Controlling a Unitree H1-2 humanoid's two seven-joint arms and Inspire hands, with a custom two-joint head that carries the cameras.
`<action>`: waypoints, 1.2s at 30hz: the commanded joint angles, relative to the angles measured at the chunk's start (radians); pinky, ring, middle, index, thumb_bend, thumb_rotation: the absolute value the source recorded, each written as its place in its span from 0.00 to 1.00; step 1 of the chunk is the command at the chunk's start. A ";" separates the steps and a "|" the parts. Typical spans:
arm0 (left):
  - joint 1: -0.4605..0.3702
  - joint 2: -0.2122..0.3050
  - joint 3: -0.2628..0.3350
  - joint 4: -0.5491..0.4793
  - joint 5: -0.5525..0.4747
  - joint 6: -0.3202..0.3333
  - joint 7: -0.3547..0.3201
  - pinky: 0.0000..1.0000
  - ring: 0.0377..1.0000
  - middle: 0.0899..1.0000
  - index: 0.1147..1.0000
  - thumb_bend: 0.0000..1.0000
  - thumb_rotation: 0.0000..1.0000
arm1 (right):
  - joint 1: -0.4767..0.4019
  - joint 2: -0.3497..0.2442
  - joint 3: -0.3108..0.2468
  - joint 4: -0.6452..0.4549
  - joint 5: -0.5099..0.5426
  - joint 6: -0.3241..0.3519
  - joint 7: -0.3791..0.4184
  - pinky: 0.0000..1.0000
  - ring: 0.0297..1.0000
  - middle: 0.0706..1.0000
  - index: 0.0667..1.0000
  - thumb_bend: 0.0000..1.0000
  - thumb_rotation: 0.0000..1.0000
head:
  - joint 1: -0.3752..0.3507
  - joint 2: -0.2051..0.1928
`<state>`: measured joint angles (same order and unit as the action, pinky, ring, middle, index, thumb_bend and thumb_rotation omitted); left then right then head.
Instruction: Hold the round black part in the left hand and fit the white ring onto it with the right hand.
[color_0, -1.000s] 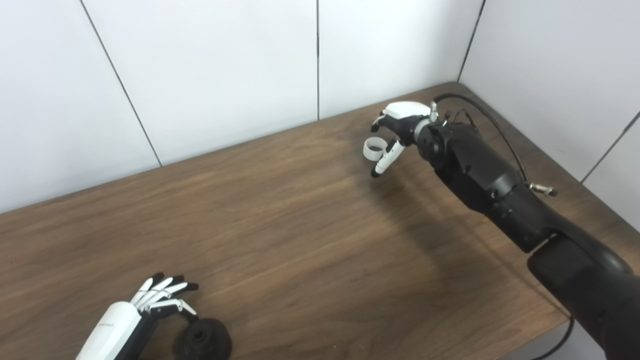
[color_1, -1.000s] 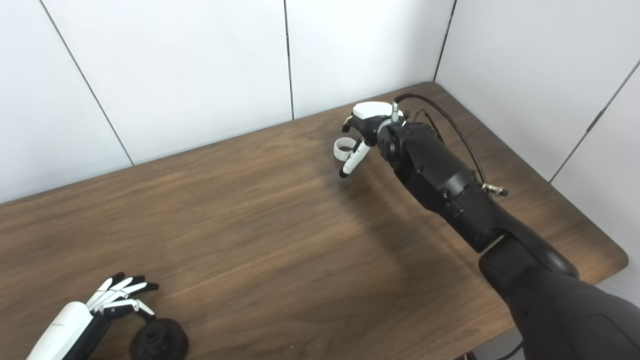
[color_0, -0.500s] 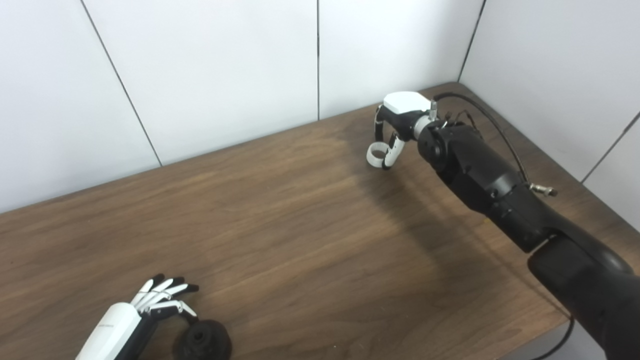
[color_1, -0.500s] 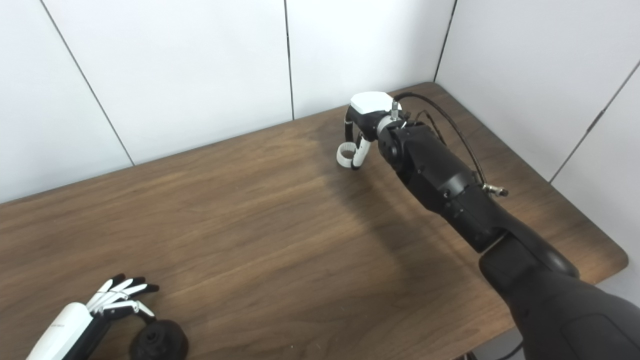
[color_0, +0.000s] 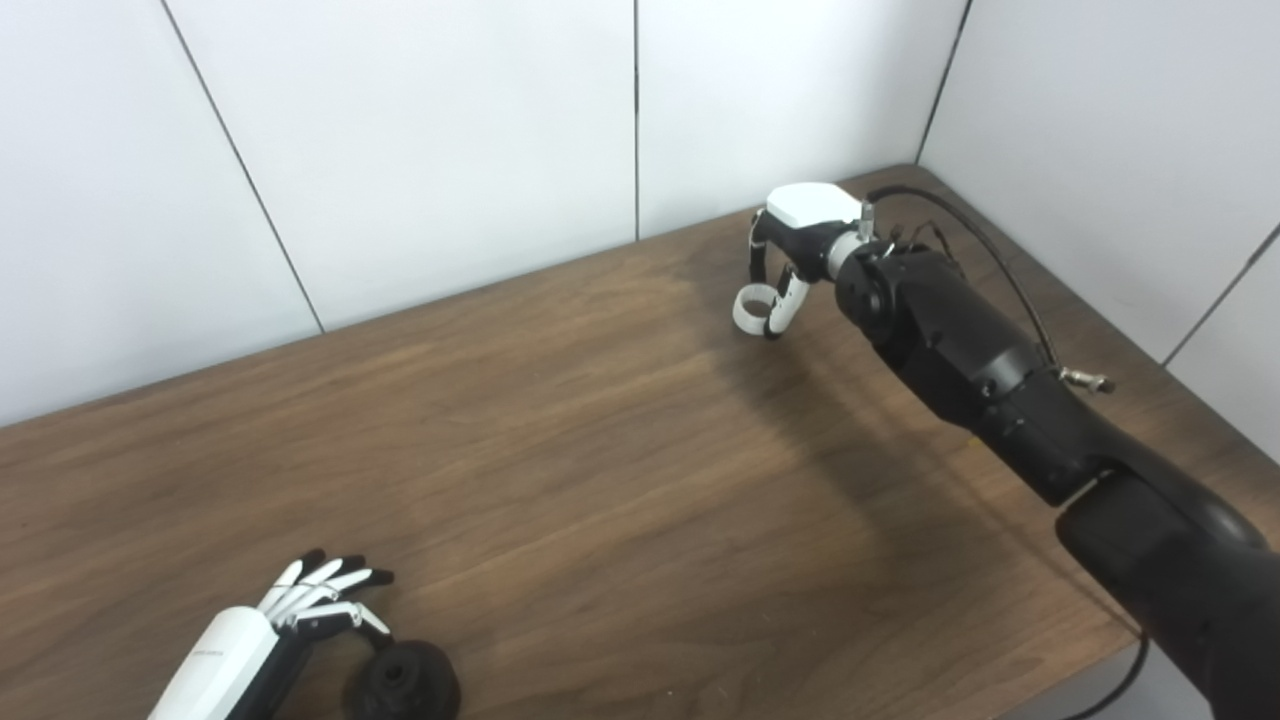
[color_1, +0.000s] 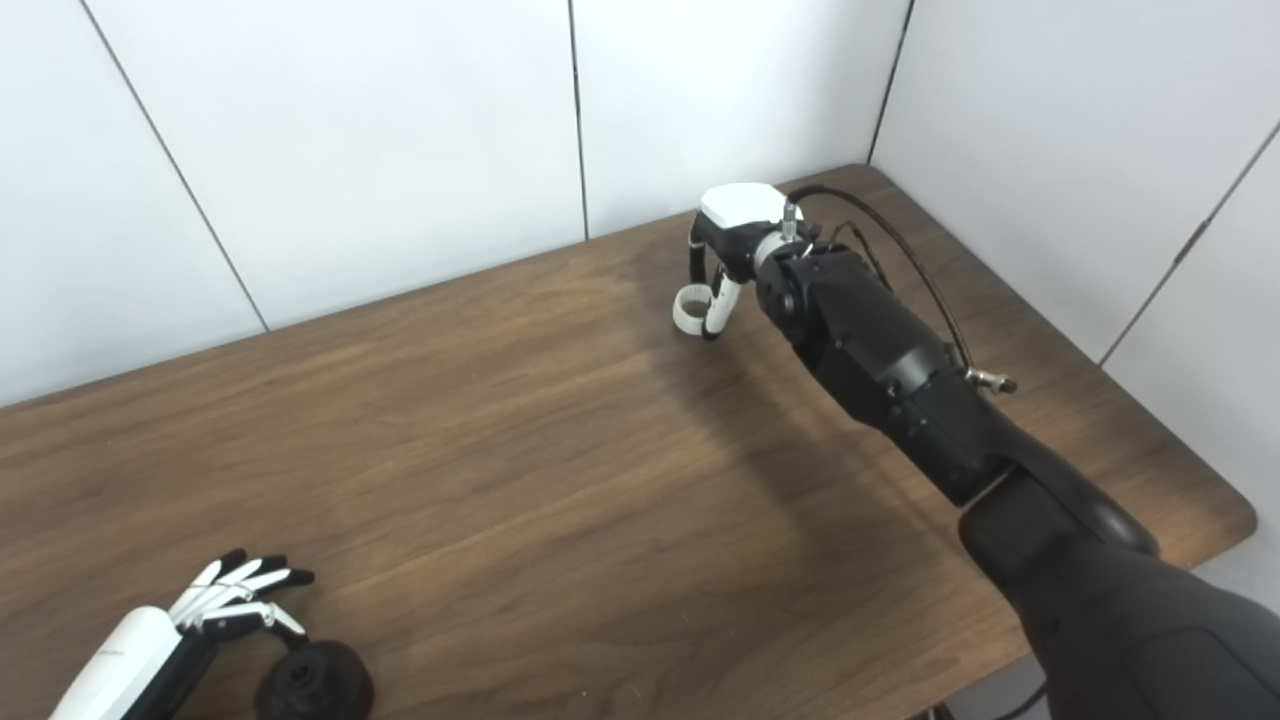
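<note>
Far right, right hand (color_0: 790, 250) fingers pinch the white ring (color_0: 750, 308); left hand (color_0: 255, 645) holds the round black part.

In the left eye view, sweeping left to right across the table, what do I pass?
White-backed left hand with fingers spread → round black part held in that hand → small white ring → right hand, fingers curled on the ring.
</note>
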<state>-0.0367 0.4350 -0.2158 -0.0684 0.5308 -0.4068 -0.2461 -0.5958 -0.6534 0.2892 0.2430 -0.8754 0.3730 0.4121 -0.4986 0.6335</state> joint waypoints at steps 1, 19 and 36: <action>-0.036 0.005 0.009 0.004 -0.004 -0.014 0.020 1.00 0.91 0.83 0.41 0.52 0.05 | -0.033 -0.029 -0.016 -0.042 0.005 -0.024 -0.024 0.86 0.98 0.91 0.45 0.51 0.13 | 0.003 0.001; -0.119 -0.075 -0.039 0.085 0.084 0.010 0.044 1.00 0.91 0.84 0.41 0.52 0.05 | 0.003 -0.041 -0.063 -0.174 0.060 -0.119 -0.046 0.82 0.97 0.90 0.45 0.51 0.13 | 0.110 0.026; -0.224 -0.187 -0.136 0.175 0.173 0.121 0.069 1.00 0.90 0.84 0.41 0.52 0.05 | 0.030 0.033 -0.067 -0.416 0.160 -0.200 -0.004 0.86 0.98 0.91 0.45 0.51 0.14 | 0.353 0.108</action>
<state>-0.2361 0.2562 -0.3402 0.0949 0.6895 -0.3012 -0.1736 -0.5342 -0.6215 0.2253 -0.1284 -0.7246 0.1996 0.4160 -0.1489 0.7393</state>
